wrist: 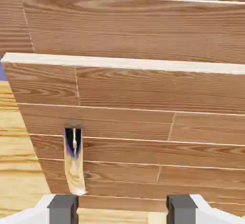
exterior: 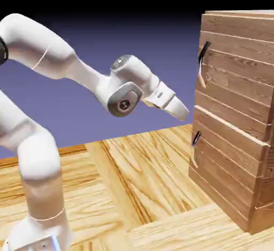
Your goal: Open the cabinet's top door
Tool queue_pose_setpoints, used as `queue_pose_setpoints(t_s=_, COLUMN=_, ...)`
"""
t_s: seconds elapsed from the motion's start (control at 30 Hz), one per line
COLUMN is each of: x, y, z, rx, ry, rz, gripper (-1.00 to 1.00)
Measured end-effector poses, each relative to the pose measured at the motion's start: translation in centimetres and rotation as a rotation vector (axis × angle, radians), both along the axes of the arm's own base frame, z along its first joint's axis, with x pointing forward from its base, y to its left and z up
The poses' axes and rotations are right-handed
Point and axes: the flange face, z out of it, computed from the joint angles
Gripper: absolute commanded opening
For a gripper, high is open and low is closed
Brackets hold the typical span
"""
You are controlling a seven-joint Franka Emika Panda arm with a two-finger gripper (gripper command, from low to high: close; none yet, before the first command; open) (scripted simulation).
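Observation:
The cabinet [exterior: 235,137] of brown planks stands at the exterior view's right. Its top door [exterior: 230,78] is flush and carries a long dark curved handle [exterior: 202,62] near its left edge. My gripper [exterior: 182,111] hangs in the air left of the cabinet, below that handle and a short way off the front, touching nothing. In the hand view the gripper [wrist: 122,211] is open, with its grey fingertips [wrist: 62,208] wide apart and nothing between them. The top door's lower planks [wrist: 134,27] fill the upper part of the hand view. The long handle is out of the hand view.
The shorter lower door [exterior: 230,153] juts out a little from the front and has a pale top edge [wrist: 124,64]. Its small dark handle [exterior: 196,137] appears in the hand view as a shiny handle [wrist: 73,156]. The wooden table [exterior: 139,191] lies below.

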Motion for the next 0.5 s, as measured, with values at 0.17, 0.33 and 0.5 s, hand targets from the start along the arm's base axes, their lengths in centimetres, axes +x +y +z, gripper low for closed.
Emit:
queue_pose_setpoints(t_s=0.17, x=-1.1, y=-1.5, z=4.0, rx=0.257, ry=-0.082, rz=-0.256, gripper=0.00)
queue_pose_setpoints(t_s=0.33, x=-2.5, y=-2.3, z=7.4, rx=0.523, ry=-0.170, rz=-0.476, gripper=0.00)
queue_pose_setpoints(t_s=0.5, x=-4.0, y=-2.2, z=10.3, rx=0.796, ry=-0.258, rz=-0.657, gripper=0.00)
